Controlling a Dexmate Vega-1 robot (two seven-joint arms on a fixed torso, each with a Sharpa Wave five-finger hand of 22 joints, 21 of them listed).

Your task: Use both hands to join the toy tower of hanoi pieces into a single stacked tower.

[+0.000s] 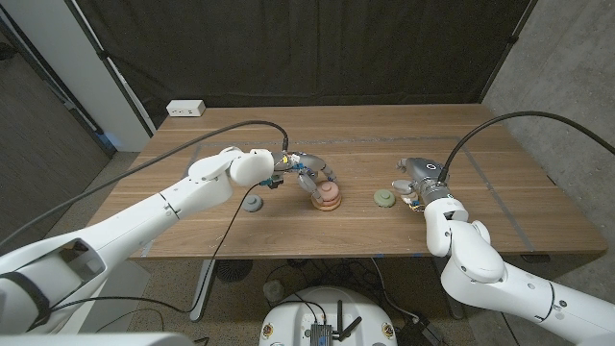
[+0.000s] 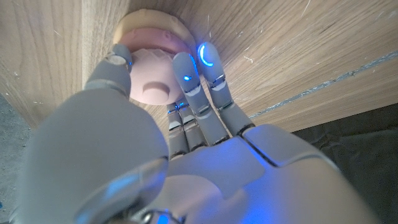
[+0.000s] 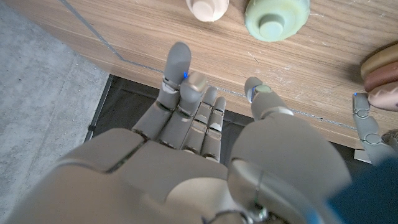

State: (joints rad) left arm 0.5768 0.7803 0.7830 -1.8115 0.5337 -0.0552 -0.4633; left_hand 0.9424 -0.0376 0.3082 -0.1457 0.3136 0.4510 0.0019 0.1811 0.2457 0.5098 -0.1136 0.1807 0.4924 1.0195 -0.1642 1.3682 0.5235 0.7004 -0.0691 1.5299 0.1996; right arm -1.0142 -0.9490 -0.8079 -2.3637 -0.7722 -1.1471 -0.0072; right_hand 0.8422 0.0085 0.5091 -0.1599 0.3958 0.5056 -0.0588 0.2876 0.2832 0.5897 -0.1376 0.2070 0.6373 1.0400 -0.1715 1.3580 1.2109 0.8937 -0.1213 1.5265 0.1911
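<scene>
Left hand (image 1: 309, 176) grips pink piece (image 1: 327, 193) on small stack (image 1: 326, 201) (fingers around it). Right hand (image 1: 413, 179) open, holds nothing, near green piece (image 1: 384, 198). Grey piece (image 1: 253, 203) apart.

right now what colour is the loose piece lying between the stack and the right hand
Pale green; it shows best in the right wrist view.

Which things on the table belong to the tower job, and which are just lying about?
Job:
- stacked tower, left hand touching it
- green piece
- grey piece
- pale piece by the right hand

Lying about:
- white power strip at the table's far corner
- black cables along the arms
</scene>
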